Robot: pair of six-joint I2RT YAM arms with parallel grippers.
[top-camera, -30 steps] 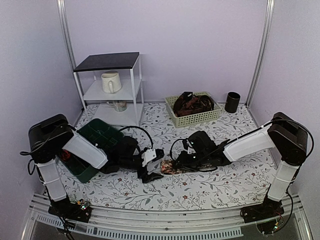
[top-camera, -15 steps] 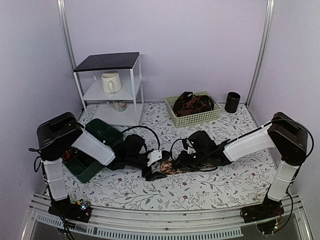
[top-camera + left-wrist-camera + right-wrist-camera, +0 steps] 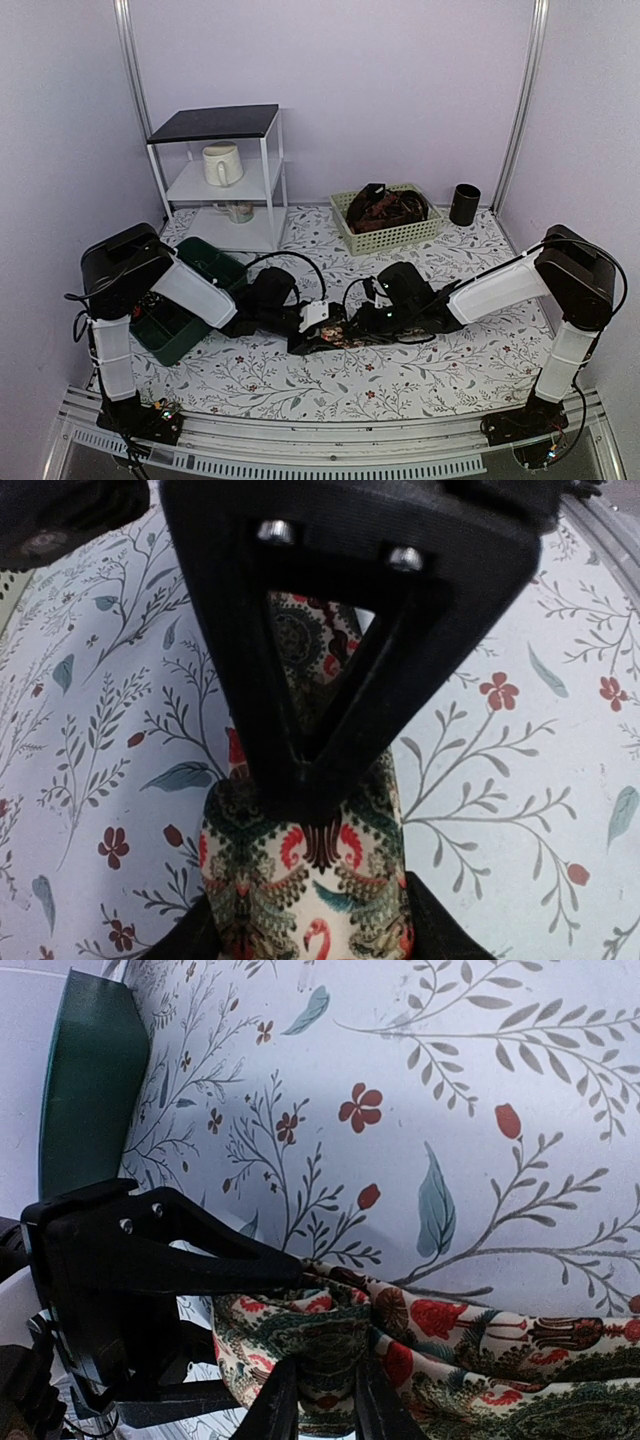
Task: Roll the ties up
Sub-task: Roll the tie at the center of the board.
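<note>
Tie (image 3: 305, 880) held at mid-table (image 3: 440, 375)

The tie lies on the floral table between the two grippers. Right gripper (image 3: 322, 1400) pinches a fold, its fingers clamped on the fabric. Left gripper (image 3: 317, 337) faces it, fingers spread, one at each edge of the tie. More ties (image 3: 385, 208) fill the basket (image 3: 400, 241) behind.

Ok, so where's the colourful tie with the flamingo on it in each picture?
Top external: the colourful patterned fabric tie is a small patch just below the picture's middle.
Left wrist: the tie fills the bottom centre.
Right wrist: the tie runs along the bottom edge, from centre to right.
Shared landmark: the white flowery tablecloth lies under it in all three.
</note>
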